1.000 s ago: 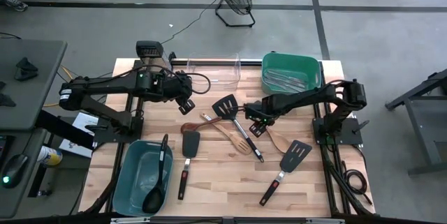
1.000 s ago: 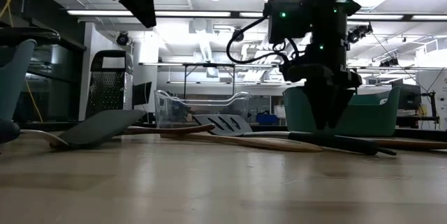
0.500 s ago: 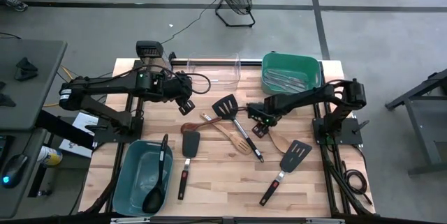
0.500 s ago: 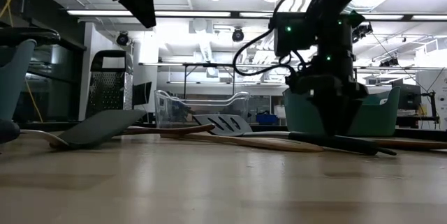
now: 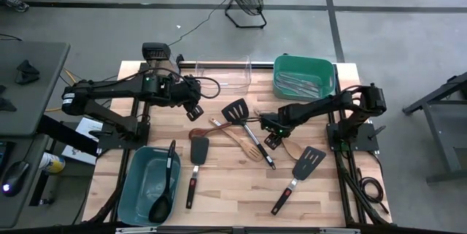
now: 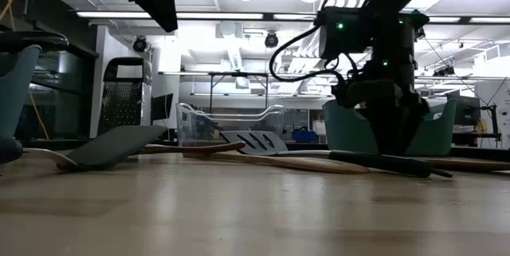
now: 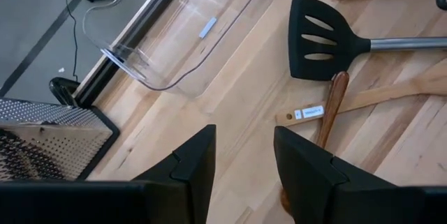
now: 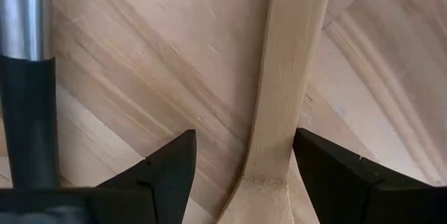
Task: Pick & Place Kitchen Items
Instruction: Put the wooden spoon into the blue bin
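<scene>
Right pincer [image 8: 241, 168] astride wooden spoon [image 8: 279, 105] on table [image 8: 154, 77]

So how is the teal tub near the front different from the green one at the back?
The teal tub sits at the table's front left corner, the green tub at the back right. The teal tub has a black ladle lying over its rim; the green tub holds silvery metal pieces. Both are rounded rectangular plastic tubs.

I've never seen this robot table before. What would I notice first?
Probably the right gripper, low over the middle of the table with its open fingers on either side of a wooden spoon. Around it lie scattered utensils, like the slotted black turner. The left gripper waits, open, above the table near the clear bin.
</scene>
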